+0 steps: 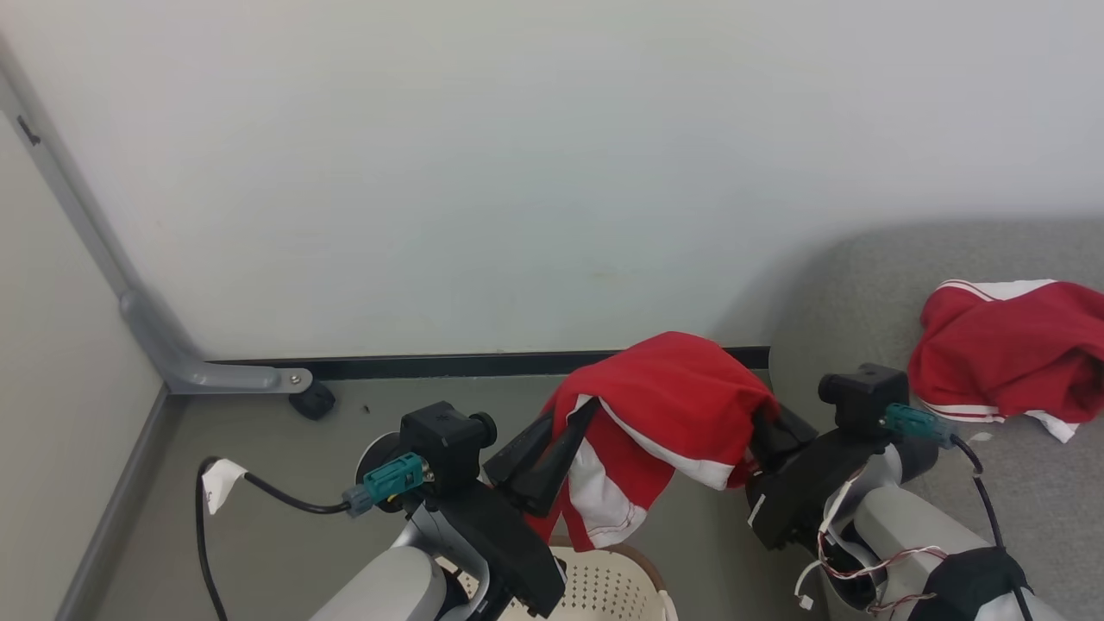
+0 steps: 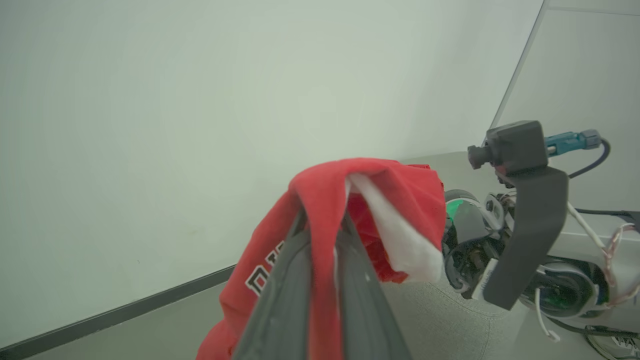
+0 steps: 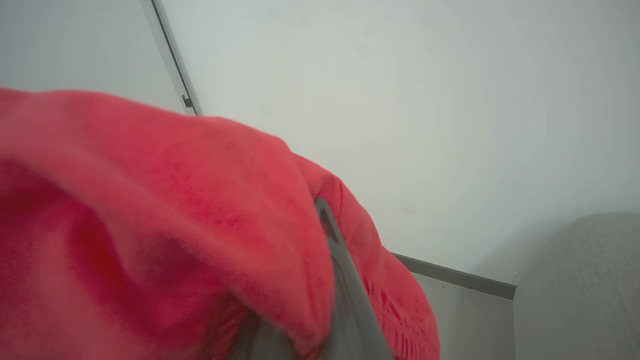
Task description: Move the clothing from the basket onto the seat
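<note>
In the head view we are holding a red garment (image 1: 664, 388) up at 12 o'clock from the basket (image 1: 604, 586). Our left gripper (image 1: 571, 416) is at the garment's 9 o'clock, and our right gripper (image 1: 768, 431) is at its 3 o'clock. A second garment (image 1: 1009, 354) is lying on the seat (image 1: 862, 285).

In the left wrist view, our left gripper is pinching a red fold.

In the right wrist view, cloth is draping over one finger (image 3: 340, 280). That gripper is gripping.

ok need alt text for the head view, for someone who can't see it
A red garment with white trim hangs between the left gripper and right gripper, above the cream basket. A second red garment lies on the grey seat at right.
</note>
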